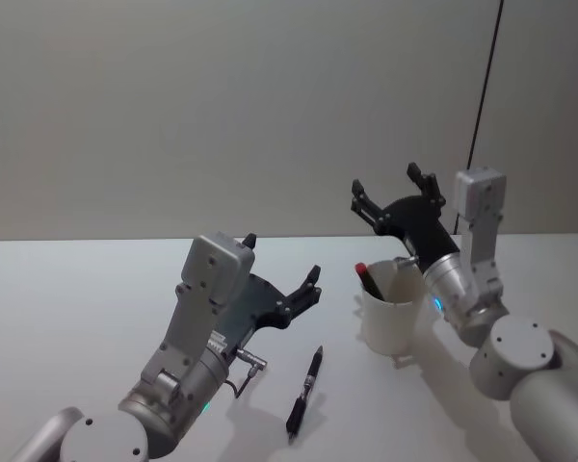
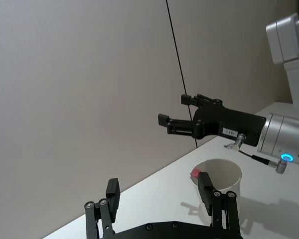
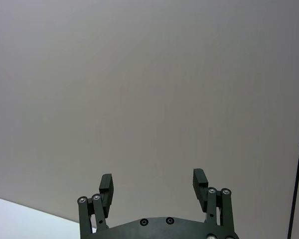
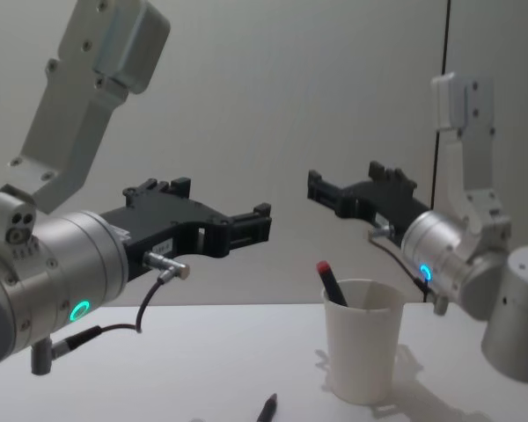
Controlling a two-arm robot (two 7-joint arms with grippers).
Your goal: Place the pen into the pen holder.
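Left claw spread wide and empty on the head camera, hanging above the pale grey tabletop. Just below it, toward the near edge, the slim black pen lies flat, and that looks like the one to fetch. Back toward the right edge stands the plain white paper cup, upright, a red-capped pen leaning inside against its rim. Right claw gapes too, holding nothing, high behind the cup; I'd say that leaves the mouth free. Left wrist camera: its own fingers splayed, the cup's open mouth ahead of them, the right claw beyond and above. Right wrist camera: fingers apart, aimed at the bare wall, away from the work. Chest camera: both claws, left and right, well above the cup, the black pen's end at the near edge, untouched. No grasp begun; the left claw looks best placed to drop onto it.
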